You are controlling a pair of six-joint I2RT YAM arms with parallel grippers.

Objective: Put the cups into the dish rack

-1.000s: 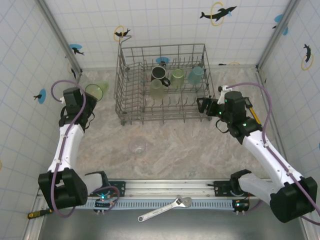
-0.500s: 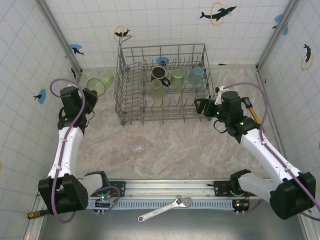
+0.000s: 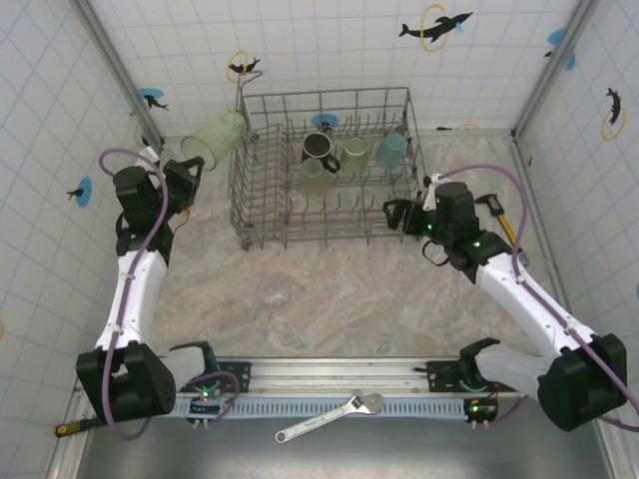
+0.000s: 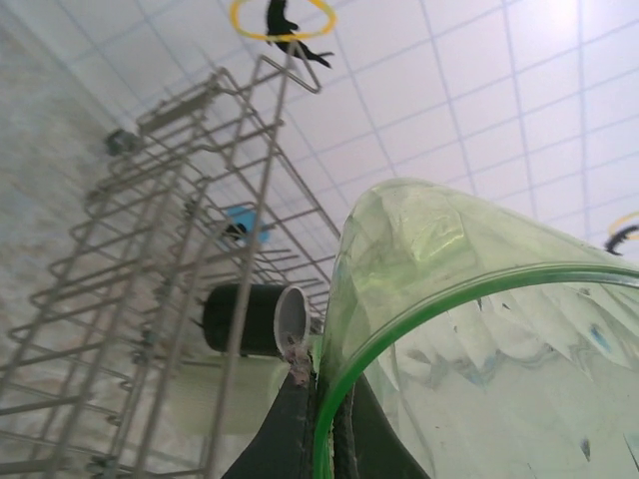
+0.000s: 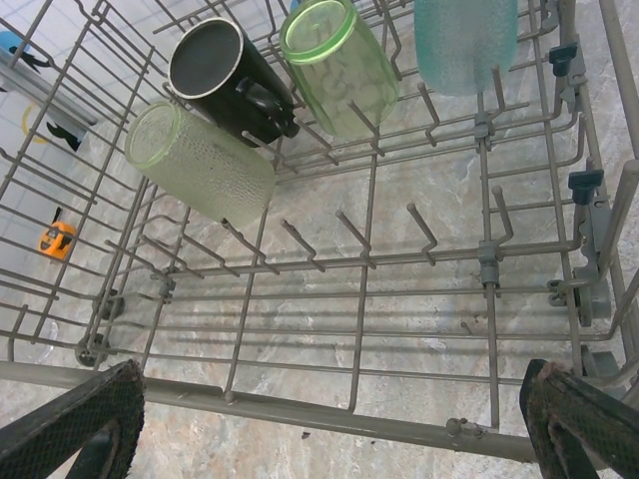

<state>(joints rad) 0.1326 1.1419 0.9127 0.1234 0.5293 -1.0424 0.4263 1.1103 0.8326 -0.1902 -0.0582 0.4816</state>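
Translucent light-green tumbler [image 3: 215,135] is being clamped by left gripper [image 3: 188,168], tilted, just left of grey wire dish rack [image 3: 324,95]. Right gripper [image 3: 394,214] is being held wide.

White tiled walls [image 3: 329,50] stand on 3 sides. They have black fish stickers [image 3: 436,25] in yellow rings. The floor [image 3: 349,299] looks like grey and tan stone. A wrench [image 3: 329,418] lies on a grey metal shelf [image 3: 449,451] in front.

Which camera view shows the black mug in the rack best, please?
The right wrist view: the black mug lies close among the tines, its open mouth and handle plain. The top external view shows the mug small inside the dish rack; the left wrist view shows it side-on behind rack wires.
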